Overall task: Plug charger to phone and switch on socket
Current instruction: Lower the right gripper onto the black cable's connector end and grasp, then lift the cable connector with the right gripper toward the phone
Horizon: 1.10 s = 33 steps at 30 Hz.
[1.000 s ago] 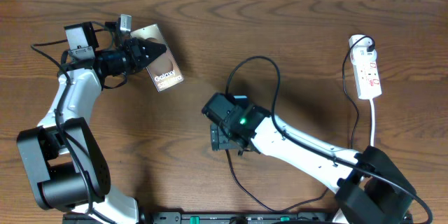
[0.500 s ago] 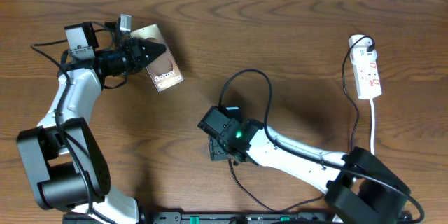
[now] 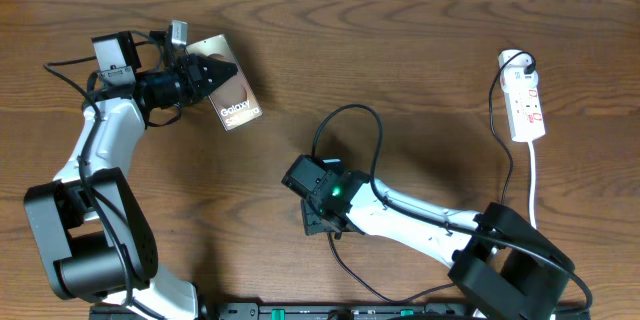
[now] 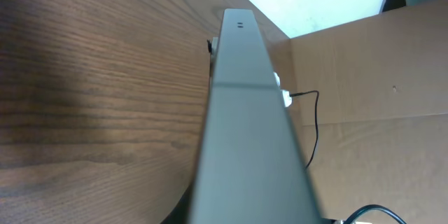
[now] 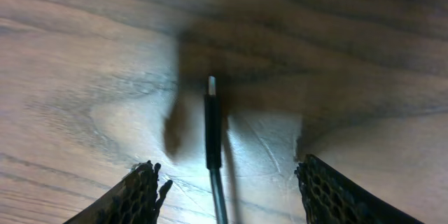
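My left gripper [image 3: 210, 72] is shut on the phone [image 3: 234, 97], a brownish slab with "Galaxy" lettering, held at the table's upper left. In the left wrist view the phone's grey edge [image 4: 245, 112] fills the middle. The charger, a thin black cable [image 3: 352, 120], loops from the table's middle towards the front edge. Its connector tip [image 5: 212, 122] lies on the wood between the fingers of my right gripper [image 5: 227, 189], which is open and low over it. In the overhead view my right gripper [image 3: 312, 218] is near the front middle. The white socket [image 3: 525, 105] lies at the far right.
The socket's thick white cord [image 3: 533, 175] runs down the right side. A thin black wire [image 3: 497, 130] runs beside the socket. A cardboard wall [image 4: 364, 91] stands beyond the table in the left wrist view. A dark rail [image 3: 330, 310] lines the front edge.
My right arm has moved left and towards the front edge, lowering over the cable's tip. The cable loop has shifted slightly with it. The left arm and phone have not moved.
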{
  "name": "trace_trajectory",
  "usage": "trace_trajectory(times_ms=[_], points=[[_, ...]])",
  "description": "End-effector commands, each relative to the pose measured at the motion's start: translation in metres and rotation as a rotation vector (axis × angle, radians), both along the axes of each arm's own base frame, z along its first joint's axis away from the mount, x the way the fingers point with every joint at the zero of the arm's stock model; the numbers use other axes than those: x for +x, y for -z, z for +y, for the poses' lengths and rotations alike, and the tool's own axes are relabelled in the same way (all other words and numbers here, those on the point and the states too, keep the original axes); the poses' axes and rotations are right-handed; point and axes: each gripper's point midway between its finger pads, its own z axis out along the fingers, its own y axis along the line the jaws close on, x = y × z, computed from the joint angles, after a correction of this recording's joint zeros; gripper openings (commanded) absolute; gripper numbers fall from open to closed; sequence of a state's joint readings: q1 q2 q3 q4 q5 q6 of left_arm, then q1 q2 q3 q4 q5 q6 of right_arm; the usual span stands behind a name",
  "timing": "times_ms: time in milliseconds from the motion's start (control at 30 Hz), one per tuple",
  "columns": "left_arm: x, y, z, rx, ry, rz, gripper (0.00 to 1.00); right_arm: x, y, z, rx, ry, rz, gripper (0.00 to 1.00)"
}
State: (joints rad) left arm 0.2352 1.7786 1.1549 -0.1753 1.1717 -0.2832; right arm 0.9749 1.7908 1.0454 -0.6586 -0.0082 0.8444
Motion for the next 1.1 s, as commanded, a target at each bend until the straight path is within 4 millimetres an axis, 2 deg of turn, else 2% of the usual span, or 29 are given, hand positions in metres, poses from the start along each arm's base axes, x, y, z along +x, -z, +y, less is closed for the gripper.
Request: trace_trajectory(times_ms=[0,300,367,500,567,633,833,1000,1067], points=[[0.002,-0.007,0.002,-0.001,0.012,-0.043,0.07,-0.002,0.004,-0.001,-0.027,0.003,0.018,0.61],[0.003,-0.008,0.002,0.002,0.012,-0.054,0.07,0.000,0.008,0.004,-0.083,0.008,0.052,0.60],[0.003,-0.008,0.002,0.002,0.012,-0.055,0.07,0.000,0.008,0.004,-0.086,0.008,0.054,0.57],[0.004,-0.008,0.006,0.002,0.004,-0.054,0.07,0.001,0.008,0.004,-0.087,0.008,0.050,0.35],[0.004,-0.008,0.007,0.002,0.001,-0.054,0.07,0.002,0.008,0.004,-0.086,0.009,0.049,0.15],[0.004,-0.008,0.007,0.002,0.001,-0.054,0.07,0.002,0.008,0.004,-0.087,0.009,0.050,0.03],[0.004,-0.008,0.007,0.002,0.001,-0.054,0.07,0.007,0.007,0.000,-0.074,0.032,0.067,0.01],[0.004,-0.008,0.007,0.002,0.002,-0.054,0.07,0.028,0.005,-0.005,0.033,0.027,0.141,0.01],[0.004,-0.008,0.007,0.001,0.002,-0.053,0.07,0.041,-0.001,-0.003,0.145,0.002,0.182,0.01]])
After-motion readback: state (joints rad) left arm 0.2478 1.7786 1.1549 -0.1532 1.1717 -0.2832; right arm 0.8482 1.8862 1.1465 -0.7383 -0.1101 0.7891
